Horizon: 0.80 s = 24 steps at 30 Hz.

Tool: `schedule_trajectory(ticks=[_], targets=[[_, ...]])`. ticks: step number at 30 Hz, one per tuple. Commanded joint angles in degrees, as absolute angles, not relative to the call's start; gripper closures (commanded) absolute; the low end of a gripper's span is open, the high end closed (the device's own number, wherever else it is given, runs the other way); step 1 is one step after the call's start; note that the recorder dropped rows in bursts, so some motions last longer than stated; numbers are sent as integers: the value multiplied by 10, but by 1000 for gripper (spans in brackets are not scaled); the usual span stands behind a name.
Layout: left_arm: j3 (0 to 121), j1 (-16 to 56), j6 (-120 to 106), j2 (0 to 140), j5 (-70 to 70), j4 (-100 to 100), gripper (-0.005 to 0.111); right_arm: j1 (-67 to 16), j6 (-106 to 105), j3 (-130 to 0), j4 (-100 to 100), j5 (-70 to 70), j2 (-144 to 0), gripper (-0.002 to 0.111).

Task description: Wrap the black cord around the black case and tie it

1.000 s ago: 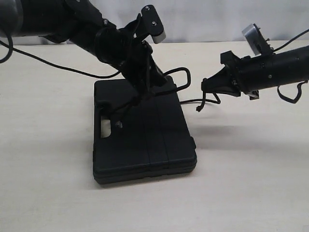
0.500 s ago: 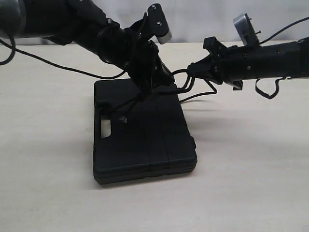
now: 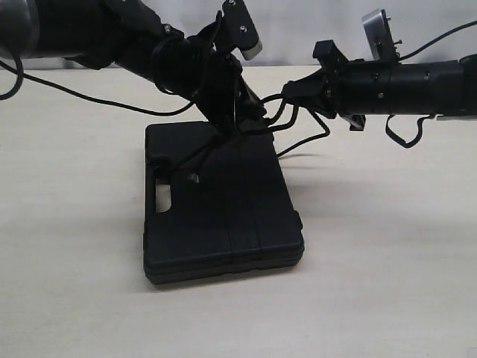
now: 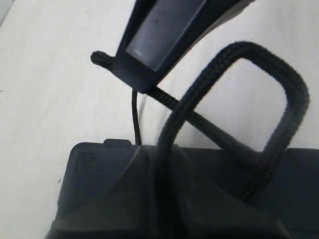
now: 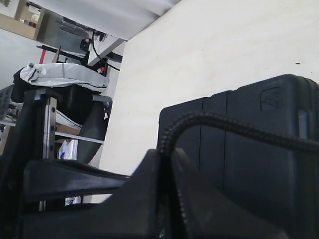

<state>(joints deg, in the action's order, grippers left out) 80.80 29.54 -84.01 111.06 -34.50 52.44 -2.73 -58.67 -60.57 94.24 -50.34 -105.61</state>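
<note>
The black case (image 3: 223, 216) lies flat on the table with its handle slot at the left. My left gripper (image 3: 238, 127) hovers over the case's far edge, shut on the black cord (image 3: 287, 113). In the left wrist view the cord (image 4: 279, 89) arches in a loop out of the closed jaws (image 4: 164, 199) above the case (image 4: 84, 164). My right gripper (image 3: 289, 91) sits just right of the left one, also shut on the cord. The right wrist view shows the cord (image 5: 224, 124) rising from between the closed fingers (image 5: 167, 164) in front of the case (image 5: 259, 154). A strand with a small knot (image 3: 192, 177) trails across the case lid.
The case rests on a pale wooden table (image 3: 387, 261). A thin robot cable (image 3: 82, 101) runs across the table behind the left arm. The right arm's own cable loop (image 3: 406, 134) hangs under its wrist.
My right gripper has moved left and up, close to the left gripper, carrying its cord end. The cord loops between the two grippers have bunched up. The left gripper has lifted slightly.
</note>
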Motion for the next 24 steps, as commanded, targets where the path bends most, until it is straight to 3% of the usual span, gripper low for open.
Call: schedule_trajectory(ticks=[1,4,10,16,24], targets=[[808,301,-842,1104,-356,530,80,-27,-593,-603,942,-527,-1052,104],[808,301,-842,1104,-356,523,63,-27,-593,-603,942,-528,-1052,104],[808,301,-842,1104,-365,501,46,-27,-593,-603,940,-535,-1052,104],[808,301,-837,1104,-417,362,45,-27,-597,-603,938,-510,-1052,104],[808,302,-844,1103,-396,421,45,-27,-608,-603,934,-507,-1052,104]])
